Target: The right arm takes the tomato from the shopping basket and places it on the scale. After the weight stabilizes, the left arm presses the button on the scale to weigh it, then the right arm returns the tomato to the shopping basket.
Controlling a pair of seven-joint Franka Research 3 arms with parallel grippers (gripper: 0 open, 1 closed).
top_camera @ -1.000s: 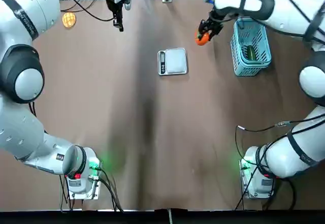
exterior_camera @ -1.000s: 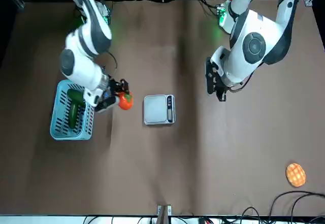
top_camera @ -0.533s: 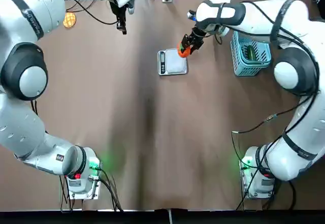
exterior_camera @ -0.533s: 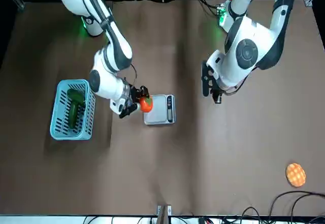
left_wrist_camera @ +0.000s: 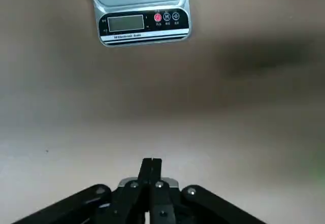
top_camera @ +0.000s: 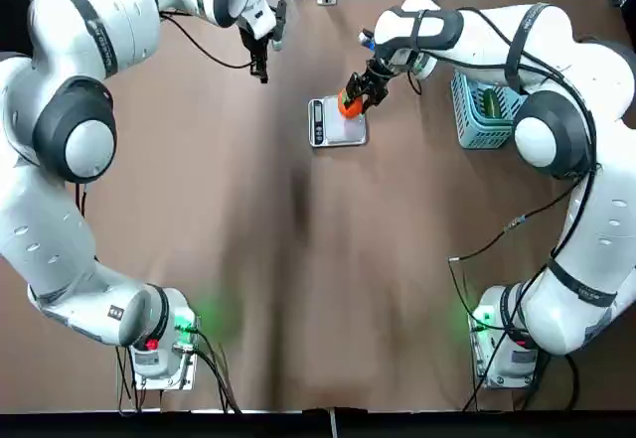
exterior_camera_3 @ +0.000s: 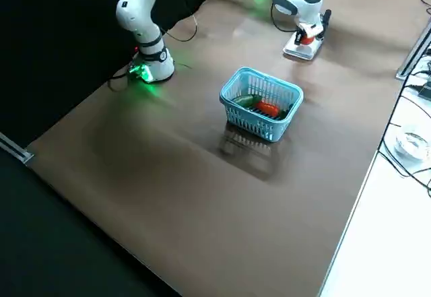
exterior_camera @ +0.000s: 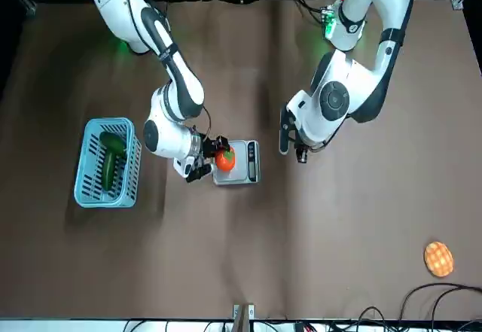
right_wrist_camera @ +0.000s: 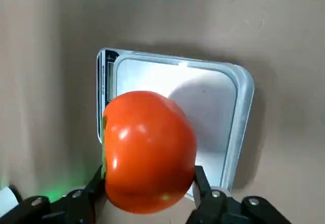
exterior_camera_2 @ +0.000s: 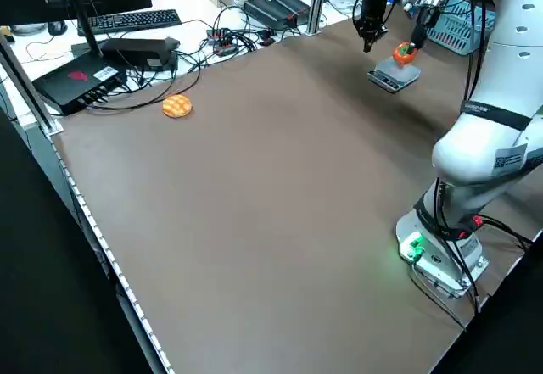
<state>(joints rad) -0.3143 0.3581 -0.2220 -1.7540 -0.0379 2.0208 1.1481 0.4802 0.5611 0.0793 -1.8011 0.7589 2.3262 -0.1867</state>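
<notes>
My right gripper (top_camera: 350, 103) is shut on the orange-red tomato (top_camera: 349, 105) and holds it over the silver scale (top_camera: 341, 125). In the right wrist view the tomato (right_wrist_camera: 149, 151) fills the space between my fingers, with the scale's plate (right_wrist_camera: 203, 94) and a shadow beneath it. I cannot tell whether it touches the plate. My left gripper (top_camera: 262, 69) hangs shut to the left of the scale, on its display side, and sees the display strip (left_wrist_camera: 143, 22) ahead. The light-blue basket (top_camera: 505, 110) stands at the right.
A long green vegetable (top_camera: 490, 103) lies in the basket, and the right side view shows a red item (exterior_camera_3: 269, 109) beside it. A waffle-textured disc (exterior_camera: 438, 257) lies far off on the left side of the table. Cables and equipment line the far edge.
My right gripper has carried the tomato from beside the basket leftward to above the scale. My left gripper has moved right, closer to the scale.
</notes>
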